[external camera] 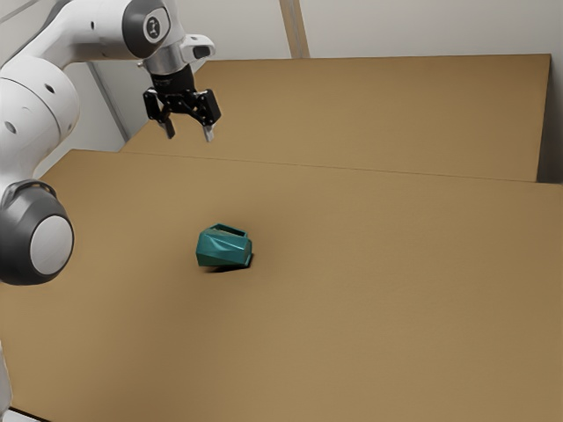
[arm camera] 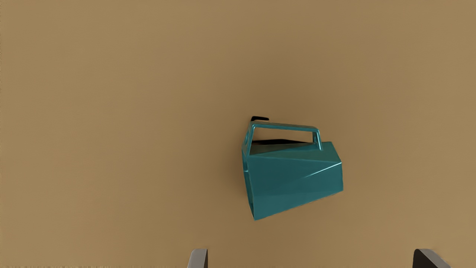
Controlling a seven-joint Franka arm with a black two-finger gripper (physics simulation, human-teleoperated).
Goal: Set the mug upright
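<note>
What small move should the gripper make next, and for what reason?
I would probably ease the open gripper down toward the mug: the mug lies on its side on the table, while the gripper hangs well above the tabletop, holding nothing.

There is one mug (arm camera: 293, 178) with one handle (arm camera: 284, 126), one counter (external camera: 369, 308) beneath it, one robot arm (external camera: 35, 101), and one tool (external camera: 190, 138) with two fingers (external camera: 209, 134).

mug (arm camera: 293, 178): teal | table (external camera: 369, 308): tan-brown | gripper (external camera: 190, 136): black, grey | arm (external camera: 92, 33): white, dark grey
</note>
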